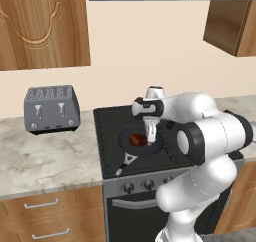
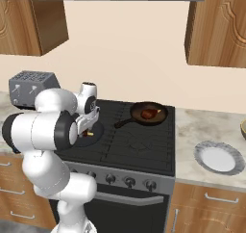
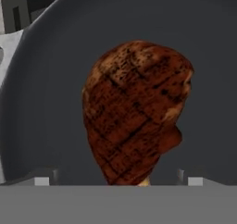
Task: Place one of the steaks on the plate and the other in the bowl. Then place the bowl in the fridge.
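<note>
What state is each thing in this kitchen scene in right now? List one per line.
Near steak: lying in the front skillet, pincer just above it.
Far steak: lying in the back skillet.
Plate: empty, on the counter.
Pincer: low over the near steak; grip unclear.

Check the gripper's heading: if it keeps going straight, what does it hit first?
The gripper points down into the front skillet; the steak there lies dead ahead between the open fingertips, so it likely meets that first, then the pan floor. Remaining gap is unclear.
</note>
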